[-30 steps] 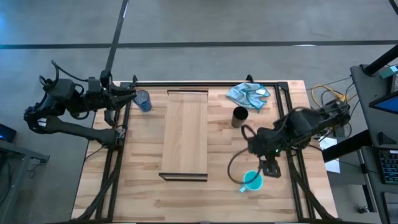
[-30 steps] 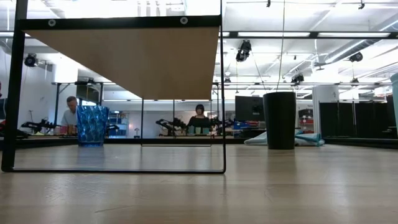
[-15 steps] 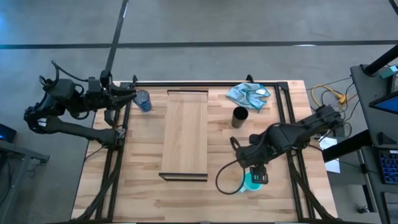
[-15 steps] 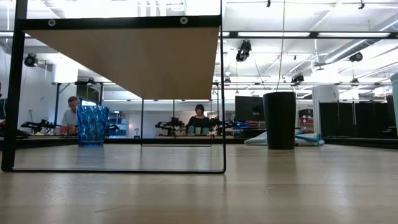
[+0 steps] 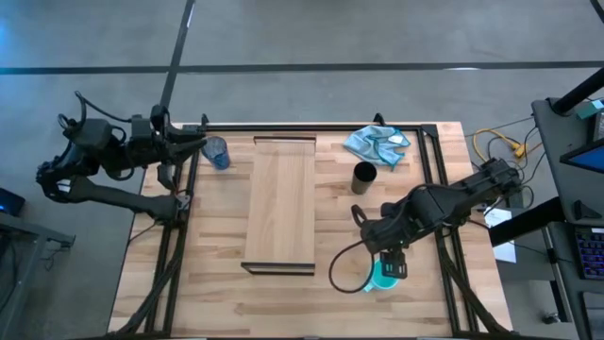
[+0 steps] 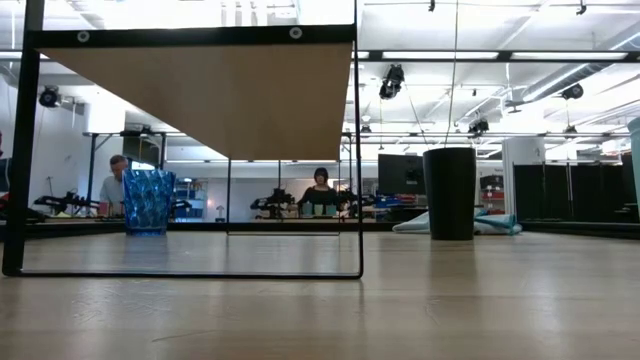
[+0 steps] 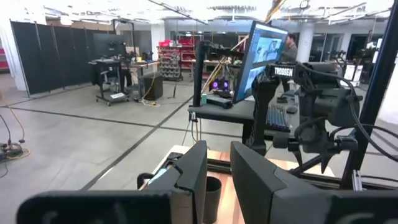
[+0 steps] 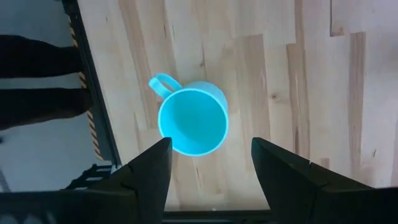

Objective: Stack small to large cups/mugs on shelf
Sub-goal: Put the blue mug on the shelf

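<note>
Across the slatted desk (image 5: 283, 302) all three cups are sitting apart and the shelf (image 5: 280, 203) is carrying nothing, so we are judging the stacking as not yet begun. Our right tool (image 5: 389, 267) is hovering open directly above the turquoise mug (image 8: 192, 120), near the desk's front right. Our left tool (image 5: 193, 143), its fingers slightly parted and empty, is waiting beside the dark blue cup (image 5: 218, 152), with the black cup (image 5: 363, 177) standing right of the shelf.

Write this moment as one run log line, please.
right pincer: open, above turquoise mug | left pincer: open, waiting at table's left edge | shelf: no cups
</note>
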